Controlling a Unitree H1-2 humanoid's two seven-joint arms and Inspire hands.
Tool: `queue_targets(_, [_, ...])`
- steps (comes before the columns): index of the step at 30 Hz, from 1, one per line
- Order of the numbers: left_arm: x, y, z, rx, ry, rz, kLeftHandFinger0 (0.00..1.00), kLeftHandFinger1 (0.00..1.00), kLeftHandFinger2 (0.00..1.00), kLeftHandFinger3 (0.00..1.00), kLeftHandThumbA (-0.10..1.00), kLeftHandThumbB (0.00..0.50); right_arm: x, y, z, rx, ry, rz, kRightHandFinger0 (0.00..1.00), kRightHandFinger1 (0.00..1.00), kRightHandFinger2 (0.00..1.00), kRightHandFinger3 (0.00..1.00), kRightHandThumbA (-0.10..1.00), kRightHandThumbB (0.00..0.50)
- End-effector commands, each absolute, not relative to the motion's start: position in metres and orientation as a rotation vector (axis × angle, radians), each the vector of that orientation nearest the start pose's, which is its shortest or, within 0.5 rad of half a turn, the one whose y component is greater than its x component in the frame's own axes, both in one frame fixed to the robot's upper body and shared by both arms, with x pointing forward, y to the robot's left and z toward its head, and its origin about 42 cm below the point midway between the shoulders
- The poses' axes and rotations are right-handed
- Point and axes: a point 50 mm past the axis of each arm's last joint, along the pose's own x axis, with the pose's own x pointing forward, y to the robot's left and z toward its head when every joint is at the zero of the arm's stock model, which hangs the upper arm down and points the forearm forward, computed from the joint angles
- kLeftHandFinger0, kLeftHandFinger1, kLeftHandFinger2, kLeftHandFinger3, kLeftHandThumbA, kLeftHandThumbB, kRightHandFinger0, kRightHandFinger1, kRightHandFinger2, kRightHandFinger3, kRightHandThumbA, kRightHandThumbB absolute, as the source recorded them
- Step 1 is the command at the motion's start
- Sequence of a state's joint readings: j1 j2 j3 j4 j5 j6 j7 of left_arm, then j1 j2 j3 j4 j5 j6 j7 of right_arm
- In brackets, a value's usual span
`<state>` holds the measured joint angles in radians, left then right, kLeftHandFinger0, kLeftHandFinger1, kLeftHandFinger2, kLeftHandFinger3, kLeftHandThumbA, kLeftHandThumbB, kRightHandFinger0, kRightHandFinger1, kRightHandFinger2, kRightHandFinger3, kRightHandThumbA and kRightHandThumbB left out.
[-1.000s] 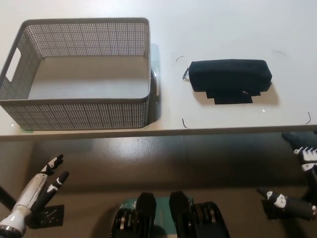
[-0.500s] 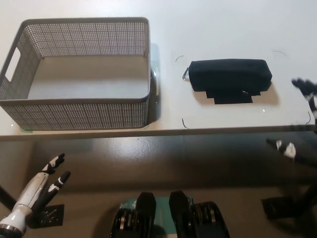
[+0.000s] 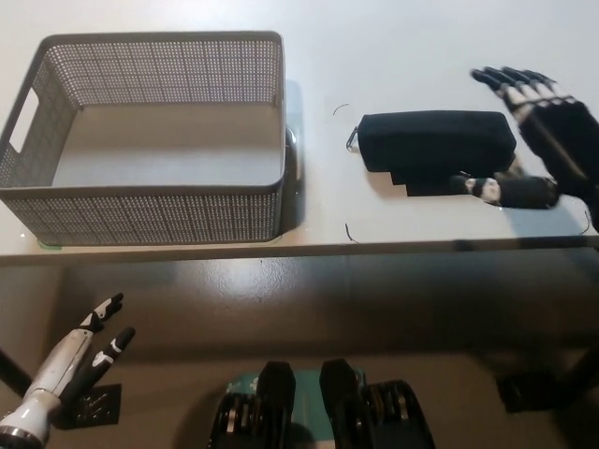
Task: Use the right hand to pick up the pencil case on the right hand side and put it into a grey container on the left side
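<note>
Pencil case: black, oblong, lying flat on the white surface at the right, long side running left to right, a small metal ring at its left end and a dark flap showing under its front edge.

Right robot hand: black, spread open over the surface at the case's right end, fingers fanned out toward the far side and holding nothing. Its thumb reaches in low along the front right corner of the case (whether it actually touches the case is hard to tell, black lying against black).

Left robot hand: white, resting at the lower left, below the front edge of the surface, fingers apart and empty.

Grey container: a perforated basket with straight walls and a cut-out handle in its left wall, standing on the surface at the left, well apart from the case. Nothing lies in it; the pale bottom shows.

Thin dark corner marks: drawn on the surface around the place where the case lies.
</note>
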<state>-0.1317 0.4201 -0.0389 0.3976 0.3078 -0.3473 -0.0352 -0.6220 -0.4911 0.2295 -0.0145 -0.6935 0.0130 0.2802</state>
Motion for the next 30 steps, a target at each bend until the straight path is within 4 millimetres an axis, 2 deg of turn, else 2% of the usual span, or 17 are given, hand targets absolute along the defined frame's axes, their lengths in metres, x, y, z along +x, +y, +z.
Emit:
queue_targets(1, [0.316, 0.367, 0.087, 0.770, -0.090, -0.159, 1.00, 1.00, 1.00, 1.00, 1.00, 0.233, 0.461, -0.238, 0.346, -1.418, -0.441, 0.270, 1.00, 1.00, 1.00, 1.00, 0.96, 0.478])
queue_targets(5, [0.314, 0.365, 0.084, 0.764, -0.088, -0.163, 1.00, 1.00, 1.00, 1.00, 1.00, 0.264, 0.485, -0.223, 0.355, -1.446, -0.375, 0.317, 1.00, 1.00, 1.00, 1.00, 0.95, 0.482])
queue_targets(7, [0.312, 0.366, 0.083, 0.764, -0.086, -0.164, 1.00, 1.00, 1.00, 1.00, 1.00, 0.270, 0.496, -0.219, 0.356, -1.449, -0.343, 0.336, 1.00, 1.00, 1.00, 1.00, 0.97, 0.500])
queue_targets(13, [0.306, 0.365, 0.081, 0.770, -0.081, -0.170, 1.00, 1.00, 1.00, 1.00, 1.00, 0.252, 0.518, -0.211, 0.357, -1.475, -0.270, 0.344, 1.00, 1.00, 1.00, 1.00, 0.90, 0.500])
queue_targets(18, [0.303, 0.365, 0.081, 0.784, -0.069, -0.181, 1.00, 1.00, 1.00, 1.00, 1.00, 0.261, 0.524, -0.209, 0.363, -1.453, -0.225, 0.348, 1.00, 1.00, 1.00, 1.00, 0.82, 0.500])
queue_targets(21, [0.305, 0.365, 0.079, 0.780, -0.075, -0.184, 1.00, 1.00, 1.00, 1.00, 1.00, 0.270, 0.525, -0.208, 0.367, -1.460, -0.214, 0.349, 1.00, 1.00, 1.00, 1.00, 0.82, 0.500])
queue_targets(23, [0.304, 0.364, 0.078, 0.783, -0.071, -0.186, 1.00, 1.00, 1.00, 1.00, 1.00, 0.252, 0.525, -0.207, 0.370, -1.458, -0.208, 0.357, 1.00, 1.00, 1.00, 1.00, 0.81, 0.500])
queue_targets(30, [0.306, 0.363, 0.078, 0.778, -0.073, -0.192, 1.00, 1.00, 1.00, 1.00, 1.00, 0.249, 0.534, -0.205, 0.372, -1.453, -0.202, 0.375, 1.00, 1.00, 1.00, 1.00, 0.80, 0.500])
